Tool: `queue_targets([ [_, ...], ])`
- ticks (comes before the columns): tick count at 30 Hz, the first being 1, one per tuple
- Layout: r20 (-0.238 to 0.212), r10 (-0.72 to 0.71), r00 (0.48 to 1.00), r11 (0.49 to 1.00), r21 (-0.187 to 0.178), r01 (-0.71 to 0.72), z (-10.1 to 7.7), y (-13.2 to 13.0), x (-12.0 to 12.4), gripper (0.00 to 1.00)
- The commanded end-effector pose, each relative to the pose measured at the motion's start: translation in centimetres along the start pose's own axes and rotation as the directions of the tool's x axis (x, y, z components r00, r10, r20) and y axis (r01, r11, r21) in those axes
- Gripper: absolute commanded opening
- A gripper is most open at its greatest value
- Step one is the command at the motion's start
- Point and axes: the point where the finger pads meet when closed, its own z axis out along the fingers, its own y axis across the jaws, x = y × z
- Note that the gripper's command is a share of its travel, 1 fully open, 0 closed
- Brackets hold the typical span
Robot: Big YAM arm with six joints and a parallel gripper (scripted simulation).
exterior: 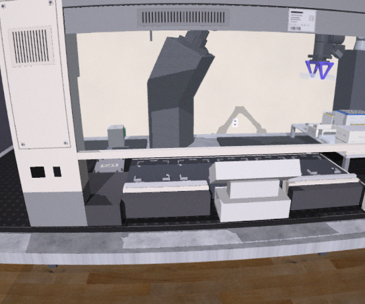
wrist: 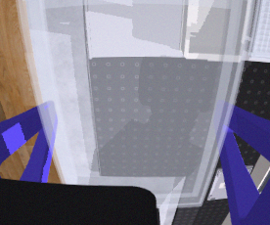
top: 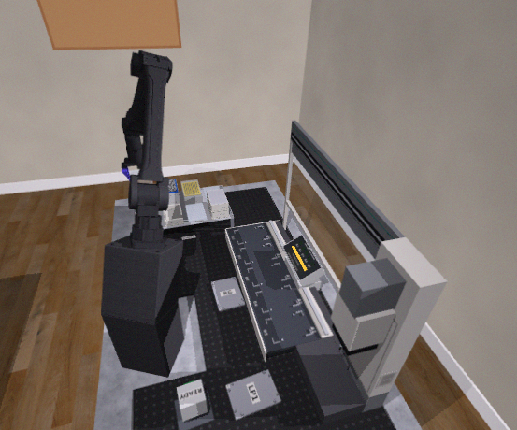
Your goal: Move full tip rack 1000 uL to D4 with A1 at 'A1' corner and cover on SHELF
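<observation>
My gripper (exterior: pixel 319 71) is shut on a clear tip rack cover (exterior: pixel 317 76) and holds it high in the air, above and to the left of the shelf (exterior: pixel 310 127). In the wrist view the cover (wrist: pixel 131 93) spans the space between my blue fingers, and the perforated table shows through it. A rack with a blue plate (exterior: pixel 354 115) stands uncovered on the shelf, its top full of pale tips. A rack with a yellow plate (top: pixel 191 188) stands beside it. The deck (top: pixel 271 280) with its corner brackets holds no labware.
Pale boxes and plates (top: pixel 217 201) crowd the rest of the shelf. The regrip nest RG (top: pixel 229 295) lies left of the deck. The READY button (top: pixel 192 394) and the LP1 pad (top: pixel 252 394) are at the near end. The machine's frame (exterior: pixel 191 150) borders the deck.
</observation>
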Motion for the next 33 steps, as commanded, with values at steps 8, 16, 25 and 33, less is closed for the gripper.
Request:
queue_targets([
  [8, 0.076, 0.012, 0.997, 1.000, -0.013, -0.012, -2.2, 0.8, 2.4, 0.00],
  [16, 0.074, 0.012, 0.997, 1.000, -0.012, -0.011, -1.9, 0.9, 5.4, 0.00],
  [25, 0.071, 0.012, 0.997, 1.000, -0.012, -0.011, -1.5, 0.9, 10.0, 0.00],
  [33, 0.069, 0.012, 0.998, 1.000, -0.012, -0.011, -1.3, 1.0, 13.1, 0.00],
])
